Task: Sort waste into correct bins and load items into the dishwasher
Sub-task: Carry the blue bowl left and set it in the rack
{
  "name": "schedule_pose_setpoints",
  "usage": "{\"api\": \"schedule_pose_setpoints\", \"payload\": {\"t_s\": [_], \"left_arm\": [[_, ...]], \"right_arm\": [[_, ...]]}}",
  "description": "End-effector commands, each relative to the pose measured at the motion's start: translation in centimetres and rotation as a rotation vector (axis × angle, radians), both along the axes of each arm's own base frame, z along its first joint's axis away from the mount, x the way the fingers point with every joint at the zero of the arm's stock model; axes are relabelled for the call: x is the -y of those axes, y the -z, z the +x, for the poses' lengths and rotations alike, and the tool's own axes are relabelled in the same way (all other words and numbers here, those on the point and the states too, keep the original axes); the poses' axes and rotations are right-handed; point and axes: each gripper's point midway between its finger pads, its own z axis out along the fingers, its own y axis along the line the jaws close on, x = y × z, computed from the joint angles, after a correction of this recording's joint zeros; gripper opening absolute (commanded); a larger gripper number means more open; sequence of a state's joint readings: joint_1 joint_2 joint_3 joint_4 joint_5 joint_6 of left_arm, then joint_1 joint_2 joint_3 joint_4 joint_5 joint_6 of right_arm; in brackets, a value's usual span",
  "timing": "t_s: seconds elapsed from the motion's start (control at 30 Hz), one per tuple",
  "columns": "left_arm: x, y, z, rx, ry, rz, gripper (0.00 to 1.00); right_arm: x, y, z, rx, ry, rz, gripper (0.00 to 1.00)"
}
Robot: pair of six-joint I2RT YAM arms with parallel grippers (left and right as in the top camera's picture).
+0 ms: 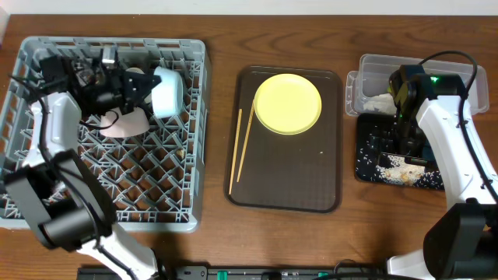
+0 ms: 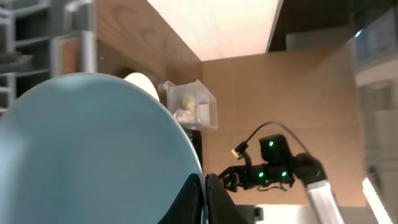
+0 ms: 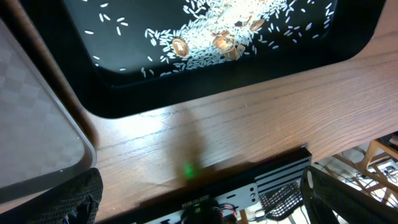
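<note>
Left arm (image 1: 56, 123) bent over rack (image 1: 156, 190), fingers (image 1: 141, 84) gripping blue bowl (image 1: 168, 92)

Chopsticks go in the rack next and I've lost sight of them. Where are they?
Overhead view: the chopsticks lie on the left part of the brown tray, just left of the yellow plate, right of the dish rack.

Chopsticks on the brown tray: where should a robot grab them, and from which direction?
Probably just below the middle of the chopsticks, coming straight down from above with the tool closing across them. They lie flat on the tray, thin and almost parallel, drawing closer together toward the robot's end, so one pinch there could catch both.
</note>
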State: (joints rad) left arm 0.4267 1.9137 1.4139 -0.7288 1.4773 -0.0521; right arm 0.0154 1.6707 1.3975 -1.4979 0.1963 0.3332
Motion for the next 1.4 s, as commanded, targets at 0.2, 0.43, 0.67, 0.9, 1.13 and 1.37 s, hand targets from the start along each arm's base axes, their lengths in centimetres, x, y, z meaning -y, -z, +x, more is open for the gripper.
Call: {"api": "schedule_pose_setpoints", "payload": {"t_s": [0.2, 0.43, 0.67, 0.9, 1.13, 1.37], "left_arm": [[-2.7, 3.4, 0.6, -0.075, -0.054, -0.047, 0.12], [-5.0, 3.6, 0.2, -0.093, -0.116, -0.021, 0.69], [-7.5, 2.1, -0.8, -0.082, -0.209, 0.172, 0.81], [-8.4, -3.2, -2.5, 0.025, -0.305, 0.432, 0.87], [-5.5, -7.9, -5.1, 0.1, -0.328, 0.598, 0.88], [-1.0, -5.4, -6.5, 0.001, -0.233, 0.859, 0.88]], "right_arm": [[0.5, -0.1, -0.1, 0.0, 0.018, -0.015, 0.99], [0.5, -0.1, -0.1, -0.002, 0.018, -0.015, 0.99], [0.5, -0.1, -0.1, -0.002, 0.018, -0.015, 0.99], [0.5, -0.1, -0.1, -0.002, 0.018, -0.015, 0.99], [0.5, -0.1, 0.0, 0.001, 0.018, -0.015, 0.99], [0.5, -0.1, 0.1, 0.006, 0.019, -0.015, 0.99]]}}
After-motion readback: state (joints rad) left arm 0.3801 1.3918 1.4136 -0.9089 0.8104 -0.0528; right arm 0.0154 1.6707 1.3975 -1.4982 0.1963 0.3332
